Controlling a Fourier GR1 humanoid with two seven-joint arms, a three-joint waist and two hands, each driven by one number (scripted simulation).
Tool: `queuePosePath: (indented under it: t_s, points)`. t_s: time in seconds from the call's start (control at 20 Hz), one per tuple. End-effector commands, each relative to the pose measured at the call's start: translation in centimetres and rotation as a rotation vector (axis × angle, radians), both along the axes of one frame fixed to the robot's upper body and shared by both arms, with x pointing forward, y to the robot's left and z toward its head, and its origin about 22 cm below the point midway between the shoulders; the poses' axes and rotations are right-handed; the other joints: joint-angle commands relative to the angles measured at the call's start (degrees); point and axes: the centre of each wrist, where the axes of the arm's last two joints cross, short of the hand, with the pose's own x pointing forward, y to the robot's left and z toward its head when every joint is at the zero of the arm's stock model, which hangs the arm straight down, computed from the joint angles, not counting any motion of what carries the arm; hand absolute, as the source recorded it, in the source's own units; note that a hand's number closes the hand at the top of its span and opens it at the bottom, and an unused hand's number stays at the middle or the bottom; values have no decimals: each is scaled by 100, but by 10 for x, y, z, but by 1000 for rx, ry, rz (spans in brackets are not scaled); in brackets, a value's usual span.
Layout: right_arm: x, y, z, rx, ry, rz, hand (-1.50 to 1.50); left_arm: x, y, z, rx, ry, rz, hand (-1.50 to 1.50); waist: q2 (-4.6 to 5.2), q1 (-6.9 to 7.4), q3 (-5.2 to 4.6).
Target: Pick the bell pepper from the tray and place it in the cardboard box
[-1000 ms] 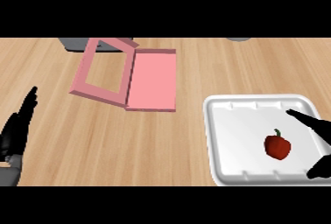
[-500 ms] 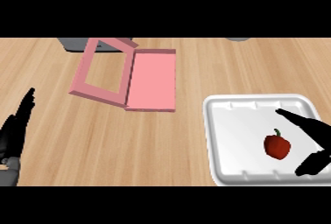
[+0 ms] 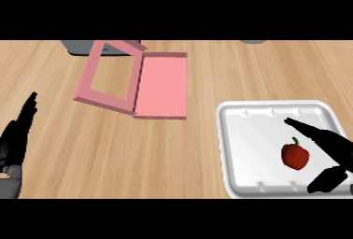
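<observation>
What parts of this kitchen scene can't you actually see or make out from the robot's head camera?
- Right hand: its palm and wrist run off the head view's right edge.
- Grey object behind the pink box: cut by the top band and partly hidden by the box, so I cannot name it.
- Second grey thing at the top: only a sliver shows.
- Red bell pepper on the white tray: whether the fingers touch it is unclear.

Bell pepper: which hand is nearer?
Right. The right hand brackets the bell pepper on the white tray, open. The left hand rests at the far left edge.
</observation>
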Motion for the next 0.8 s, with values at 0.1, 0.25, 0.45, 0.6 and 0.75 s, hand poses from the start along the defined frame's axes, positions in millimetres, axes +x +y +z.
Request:
queuePosePath:
  t_s: [0.1,0.25,0.45,0.6,0.75]
  points:
    - [-7,23,9,-58,37,-4,-150,2,6,6,4,6,-6,0,-1,-4,1]
    - [2,10,-2,-118,92,-25,-150,5,15,6,-1,-4,-1,0,6,11,1]
    - [2,33,-32,-139,123,-56,-150,0,-3,-2,2,-2,-6,0,7,27,3]
    - [15,30,-28,-144,120,-57,-150,8,2,4,-15,1,-14,0,6,16,2]
    - [19,43,-38,-173,-50,-66,150,-11,1,15,9,-11,-17,0,-8,89,7]
